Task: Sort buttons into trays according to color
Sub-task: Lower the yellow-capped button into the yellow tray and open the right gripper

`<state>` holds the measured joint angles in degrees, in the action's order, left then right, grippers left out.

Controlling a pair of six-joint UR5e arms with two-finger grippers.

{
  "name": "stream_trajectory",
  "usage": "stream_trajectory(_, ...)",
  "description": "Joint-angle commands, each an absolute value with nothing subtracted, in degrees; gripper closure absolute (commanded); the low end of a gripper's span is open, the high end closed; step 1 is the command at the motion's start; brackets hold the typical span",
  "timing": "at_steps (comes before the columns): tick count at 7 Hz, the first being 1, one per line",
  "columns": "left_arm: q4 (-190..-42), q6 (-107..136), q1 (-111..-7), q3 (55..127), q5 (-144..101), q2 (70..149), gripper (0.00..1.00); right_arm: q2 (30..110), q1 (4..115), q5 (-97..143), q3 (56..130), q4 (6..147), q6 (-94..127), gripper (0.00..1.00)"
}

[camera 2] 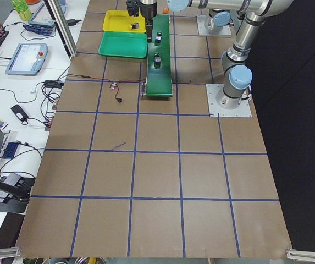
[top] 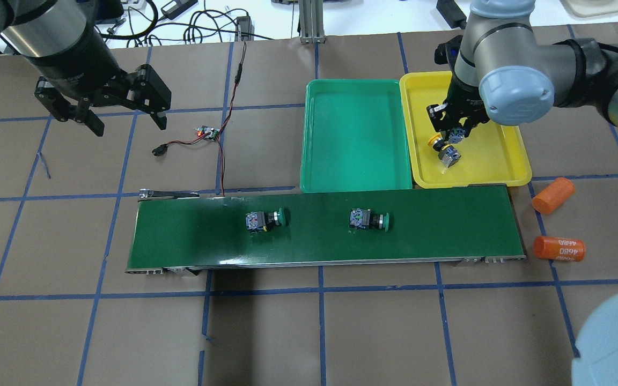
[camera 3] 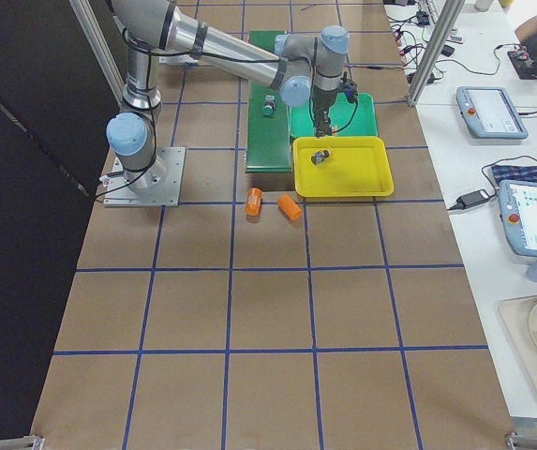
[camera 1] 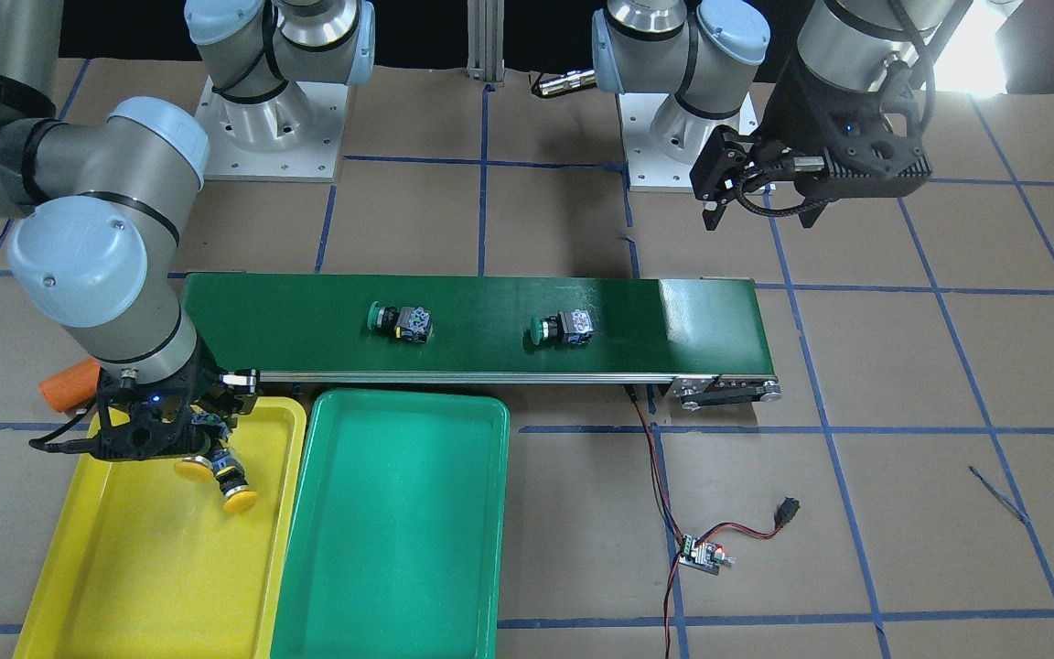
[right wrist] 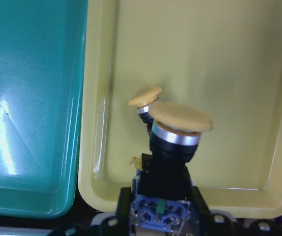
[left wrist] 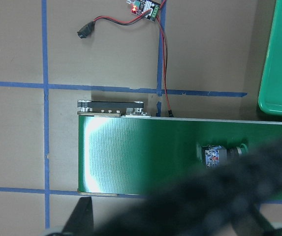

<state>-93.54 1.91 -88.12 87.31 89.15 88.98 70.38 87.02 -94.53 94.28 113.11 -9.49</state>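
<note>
Yellow button [right wrist: 172,147] clamped cap-down in right gripper [top: 448,134], low over yellow tray [top: 502,155] alongside conveyor belt [top: 448,225]. Second yellow button [right wrist: 144,98] tilted in same tray, just beside. First green button [top: 369,220] on side mid-belt; second green button [top: 266,220] further along belt. Green tray [top: 352,134] against belt edge. Left gripper [top: 126,120] spread, unladen, aloft off belt's other end.

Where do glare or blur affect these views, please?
Left wrist view: an out-of-focus dark shape smears the lower right, and glare whitens the conveyor belt near its end. Front-facing view: sheen on the belt's view-right end, blown-out light top right. Right wrist view: streaky reflections on the green tray.
</note>
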Motion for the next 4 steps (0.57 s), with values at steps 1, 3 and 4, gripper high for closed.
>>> stream_trajectory(1,-93.6,1.93,-87.98,87.28,87.01,88.86,0.0,69.43,85.52,-94.22,93.6,112.76,-10.37,0.07)
stream_trajectory(3,-93.52,2.37,-87.89,87.28,86.92,88.95,0.0,69.52,85.52,-94.13,93.69,112.59,-10.11,0.01)
stream_trajectory(4,-93.52,2.46,-87.89,87.19,86.84,89.03,0.0,70.13,85.95,-94.04,94.04,110.15,-9.06,0.02)
